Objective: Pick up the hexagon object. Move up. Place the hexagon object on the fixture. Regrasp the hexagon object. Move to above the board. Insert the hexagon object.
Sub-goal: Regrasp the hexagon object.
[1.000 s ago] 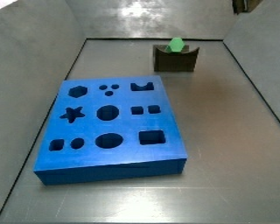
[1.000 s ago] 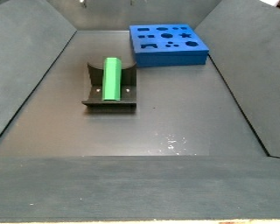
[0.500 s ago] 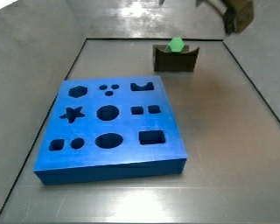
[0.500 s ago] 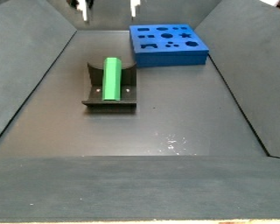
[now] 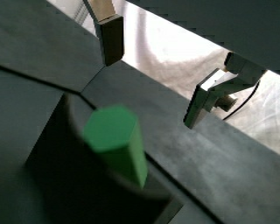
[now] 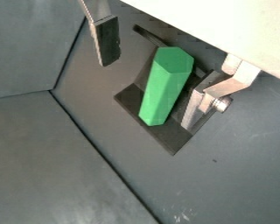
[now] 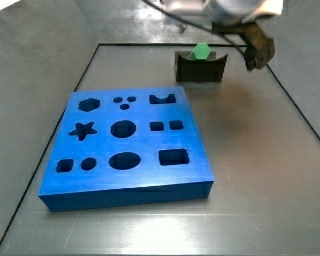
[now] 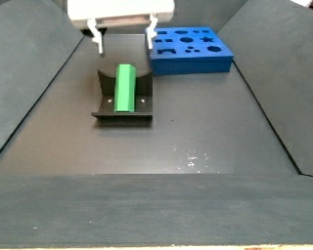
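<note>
My tool (image 8: 122, 43) hangs with its silver fingers (image 6: 108, 39) spread wide apart and nothing between them, above the far end of the hexagon object (image 8: 124, 86). In a wrist view the green peg (image 6: 164, 84) lies lengthwise in the notch of the fixture (image 6: 136, 122), sitting between my two fingers but below them, touching neither. In both side views the dark fixture (image 8: 105, 105) stands on the grey floor with the peg (image 7: 200, 51) resting in its top. Farther off, well apart from the fixture, the blue board (image 8: 188, 50) lies flat on the floor, its shaped holes (image 7: 124, 128) all open
</note>
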{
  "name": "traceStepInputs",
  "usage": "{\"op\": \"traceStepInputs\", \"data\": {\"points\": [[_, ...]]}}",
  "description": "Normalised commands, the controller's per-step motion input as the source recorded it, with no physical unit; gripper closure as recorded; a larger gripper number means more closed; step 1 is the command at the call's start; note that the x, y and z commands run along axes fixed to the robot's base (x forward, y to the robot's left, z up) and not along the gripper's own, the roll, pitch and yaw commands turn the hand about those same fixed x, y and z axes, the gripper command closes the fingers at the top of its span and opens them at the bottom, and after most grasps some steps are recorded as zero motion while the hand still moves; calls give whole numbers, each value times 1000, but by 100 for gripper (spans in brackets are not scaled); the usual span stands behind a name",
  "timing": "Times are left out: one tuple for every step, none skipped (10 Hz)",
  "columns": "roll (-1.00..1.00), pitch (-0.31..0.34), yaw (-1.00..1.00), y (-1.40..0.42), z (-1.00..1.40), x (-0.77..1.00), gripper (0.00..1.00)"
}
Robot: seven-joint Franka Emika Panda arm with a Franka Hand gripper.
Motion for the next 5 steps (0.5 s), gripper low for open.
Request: {"op": "traceStepInputs", "data": {"points": [[77, -58, 59, 15, -1000, 126, 0], [71, -61, 46, 10, -973, 126, 0], [66, -61, 31, 3, -787, 104, 0], [62, -55, 21, 0, -652, 89, 0], [58, -50, 12, -1, -474, 81, 0]]}}
